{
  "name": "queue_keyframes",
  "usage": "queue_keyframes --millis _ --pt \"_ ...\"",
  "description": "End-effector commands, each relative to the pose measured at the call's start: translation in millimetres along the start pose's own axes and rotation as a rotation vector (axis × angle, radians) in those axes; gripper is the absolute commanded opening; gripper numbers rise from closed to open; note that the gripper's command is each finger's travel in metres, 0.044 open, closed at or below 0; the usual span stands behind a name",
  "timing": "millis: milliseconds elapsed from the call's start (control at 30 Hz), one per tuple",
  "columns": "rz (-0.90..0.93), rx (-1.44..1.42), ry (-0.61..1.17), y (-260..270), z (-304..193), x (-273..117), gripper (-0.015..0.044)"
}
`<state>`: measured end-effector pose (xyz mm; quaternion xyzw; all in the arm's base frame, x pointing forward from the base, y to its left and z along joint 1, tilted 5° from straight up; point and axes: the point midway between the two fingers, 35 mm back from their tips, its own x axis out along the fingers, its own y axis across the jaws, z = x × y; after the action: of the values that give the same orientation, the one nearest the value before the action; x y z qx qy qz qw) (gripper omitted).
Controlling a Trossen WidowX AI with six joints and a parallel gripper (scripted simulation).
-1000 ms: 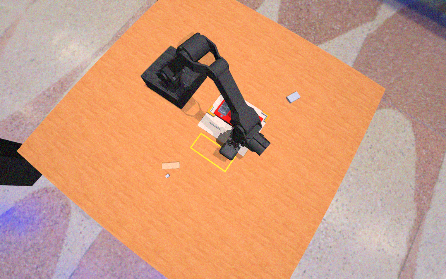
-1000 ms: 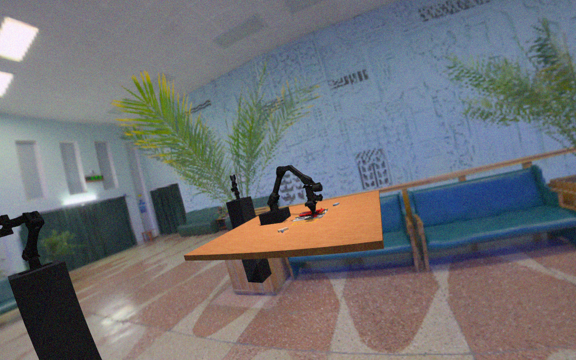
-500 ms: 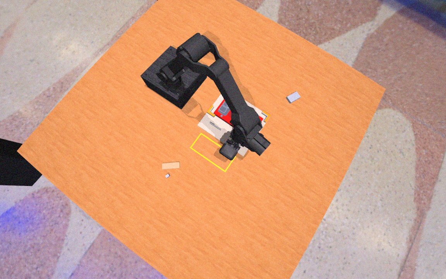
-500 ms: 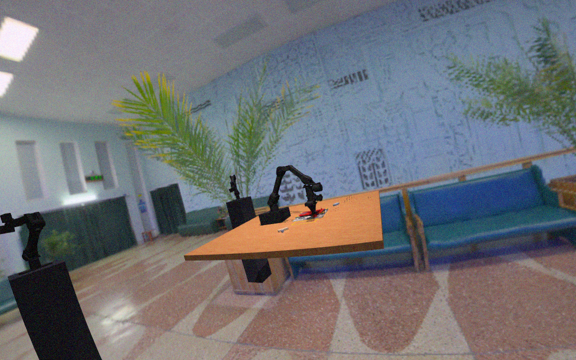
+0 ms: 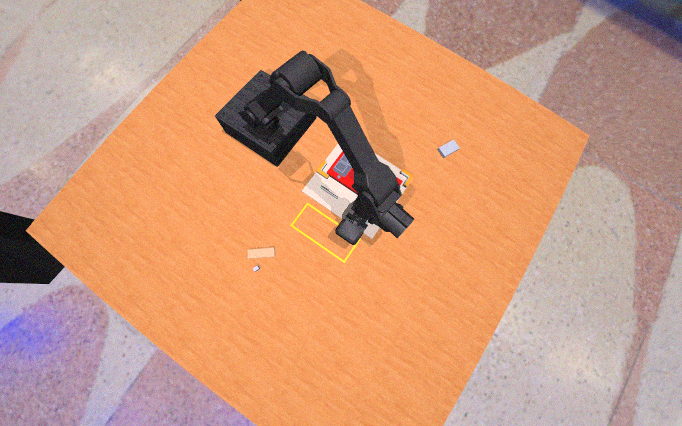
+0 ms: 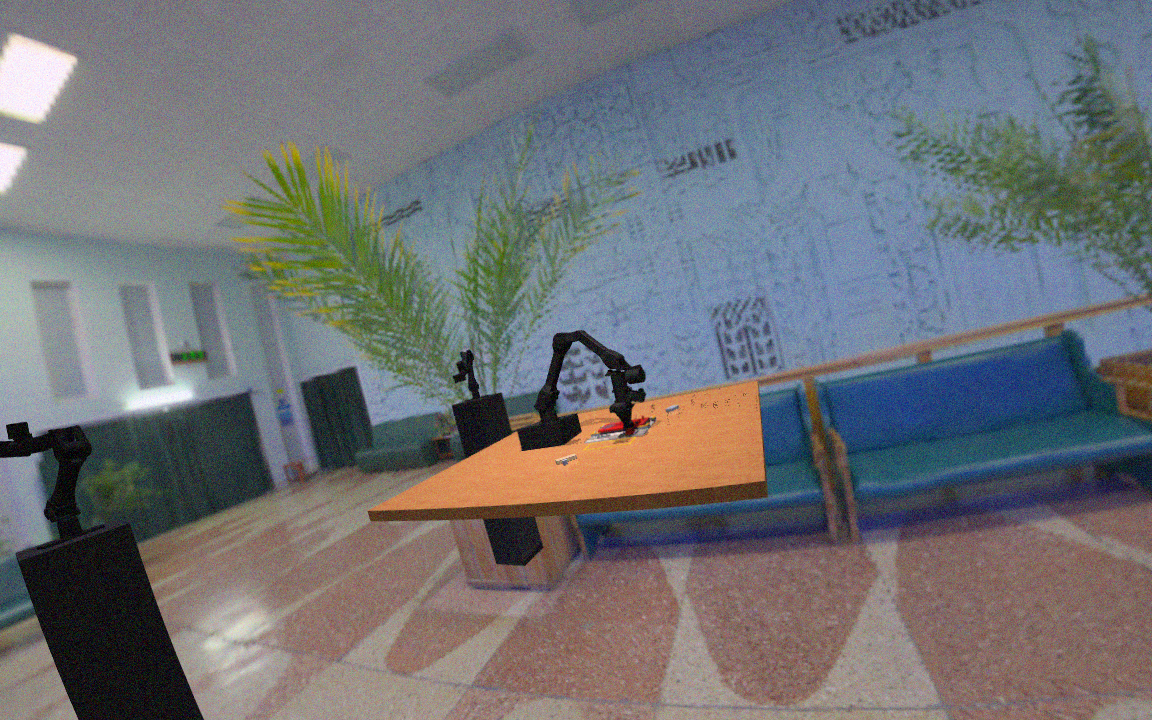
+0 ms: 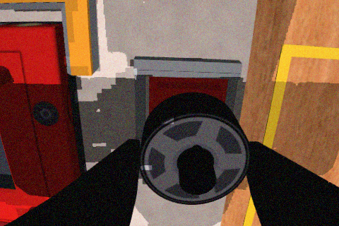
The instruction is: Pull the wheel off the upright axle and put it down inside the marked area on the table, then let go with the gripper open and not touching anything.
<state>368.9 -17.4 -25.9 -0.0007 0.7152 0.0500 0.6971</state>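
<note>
The black wheel with a grey spoked face (image 7: 171, 148) is around the upright black axle (image 7: 197, 174), whose top shows in the wheel's hub, in the wrist view. My gripper (image 7: 193, 150) (image 5: 356, 218) (image 6: 627, 428) is shut on the wheel, one finger against each side. Whether the wheel is raised on the axle I cannot tell. Behind it is a grey frame (image 7: 187, 66) with a red inside. The marked area, a yellow outline (image 5: 317, 243) (image 7: 273, 113), lies on the table beside the board. In the top view the arm hides the wheel.
A white board (image 5: 314, 189) (image 7: 183, 18) bears a red block (image 7: 39, 63) with an orange corner bracket (image 7: 80, 25). A grey block (image 5: 448, 148), a beige block (image 5: 260, 253) and a tiny pale block (image 5: 256, 268) lie farther out on the table.
</note>
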Motion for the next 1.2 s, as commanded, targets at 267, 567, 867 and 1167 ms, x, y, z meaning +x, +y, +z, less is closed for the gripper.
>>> queue_keyframes --millis 267,567,867,1167 --pt "0.001 0.0 -0.015 0.0 1.0 -15.3 0.0" --pt "0.001 0.001 -0.016 0.0 0.9 -18.3 0.0" --pt "0.002 0.001 -0.016 0.0 0.8 -21.2 0.0" --pt "0.002 0.001 -0.017 0.0 0.7 -24.2 0.0"
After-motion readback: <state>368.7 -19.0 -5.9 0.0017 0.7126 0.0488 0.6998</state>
